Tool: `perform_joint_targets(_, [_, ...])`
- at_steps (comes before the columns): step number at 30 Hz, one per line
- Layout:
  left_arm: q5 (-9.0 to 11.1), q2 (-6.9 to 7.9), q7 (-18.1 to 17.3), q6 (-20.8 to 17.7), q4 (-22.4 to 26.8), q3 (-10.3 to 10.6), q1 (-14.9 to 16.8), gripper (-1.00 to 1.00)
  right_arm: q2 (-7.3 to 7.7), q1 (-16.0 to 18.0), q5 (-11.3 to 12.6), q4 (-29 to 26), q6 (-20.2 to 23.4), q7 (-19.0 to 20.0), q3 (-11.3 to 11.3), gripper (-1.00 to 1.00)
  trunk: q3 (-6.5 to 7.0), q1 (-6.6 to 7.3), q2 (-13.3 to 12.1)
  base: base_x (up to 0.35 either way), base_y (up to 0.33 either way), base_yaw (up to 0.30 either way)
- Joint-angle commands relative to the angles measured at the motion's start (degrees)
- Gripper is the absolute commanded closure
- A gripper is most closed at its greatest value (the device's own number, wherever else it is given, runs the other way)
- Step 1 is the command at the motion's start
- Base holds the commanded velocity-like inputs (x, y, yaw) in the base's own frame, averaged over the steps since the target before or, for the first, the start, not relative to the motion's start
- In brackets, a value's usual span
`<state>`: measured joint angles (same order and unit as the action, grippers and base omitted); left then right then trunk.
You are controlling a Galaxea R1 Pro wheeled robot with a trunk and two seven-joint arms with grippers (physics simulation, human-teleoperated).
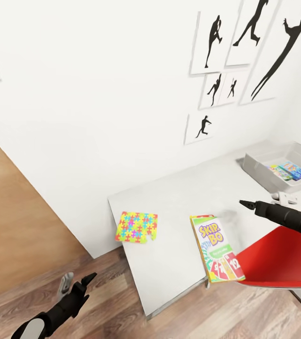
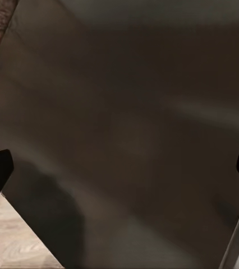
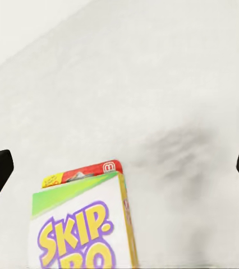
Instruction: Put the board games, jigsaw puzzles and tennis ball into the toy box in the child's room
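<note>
approaching the skip bo box (image 1: pixel 217 248) with the right gripper (image 1: pixel 245 204) for a pick from the table (image 1: pixel 169 197).

the right gripper hovers above the table just beyond the box's top end, jaws wide and empty; in its wrist view the box (image 3: pixel 88 221) lies low between the two dark fingertips. bring the gripper back over the box and line the jaws across its narrow width before lowering, as the long side looks too wide to span. the box's near end overhangs the table edge beside the red chair (image 1: pixel 282 259), so a push could tip it off: close squarely. carry it to the toy box (image 1: pixel 263 172) at the far right, which already holds printed boxes. one puzzle (image 1: pixel 136 227) lies well apart near the table's left edge. the left gripper (image 1: pixel 77 282) hangs low over the floor, jaws wide, holding nothing.
</note>
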<state>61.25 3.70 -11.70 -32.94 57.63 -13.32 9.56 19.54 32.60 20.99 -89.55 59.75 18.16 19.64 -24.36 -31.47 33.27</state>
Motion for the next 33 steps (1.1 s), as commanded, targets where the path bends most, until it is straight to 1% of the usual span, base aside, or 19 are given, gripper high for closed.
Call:
perform_joint_targets(1, [0.2,-0.02,-0.1,-0.4,0.0,-0.2,0.0,-1.00,-0.02,0.1,-0.5,0.0,0.2,0.6,0.1,-1.00,-0.07,-0.02,0.1,0.000,0.001,-0.287])
perform_joint_targets(17, [0.3,0.10,-0.2,-0.3,-2.0,-0.5,0.0,-1.00,-0.29,0.0,-0.6,0.0,0.2,0.6,0.0,-1.00,-0.07,-0.02,0.1,0.000,0.005,-0.287])
perform_joint_targets(23, [0.4,0.17,-0.2,-0.3,-2.7,-0.9,0.0,-1.00,-0.44,0.0,-0.6,0.0,0.2,0.6,-0.1,-1.00,-0.07,-0.02,0.1,0.000,0.138,-0.287])
perform_joint_targets(25, [0.5,0.22,-0.2,-0.3,-3.2,-1.7,0.0,-1.00,-0.48,0.0,-0.5,0.0,0.2,0.6,-0.2,-1.00,-0.07,-0.02,0.1,0.000,0.238,-0.287])
perform_joint_targets(26, [0.5,0.22,-0.2,-0.3,-3.2,-1.7,0.0,-1.00,-0.48,0.0,-0.5,0.0,0.2,0.6,-0.2,-1.00,-0.07,-0.02,0.1,0.000,0.249,-0.287])
perform_joint_targets(28, [0.5,0.23,-0.2,-0.3,-4.0,-2.9,-0.1,-1.00,-0.54,-0.1,-0.5,-0.1,0.2,0.6,-0.2,-1.00,-0.07,-0.02,0.1,0.000,0.273,-0.262])
perform_joint_targets(32, [0.6,0.25,-0.2,-0.4,-6.5,-6.0,-0.1,-1.00,-0.61,-0.3,-0.5,-0.4,0.2,0.6,-0.3,-1.00,-0.07,-0.02,0.1,0.000,0.304,-0.153])
perform_joint_targets(33, [0.6,0.25,-0.2,-0.4,-6.5,-6.0,-0.1,-1.00,-0.61,-0.3,-0.5,-0.4,0.2,0.6,-0.3,-1.00,-0.07,-0.02,0.1,0.000,0.314,-0.106])
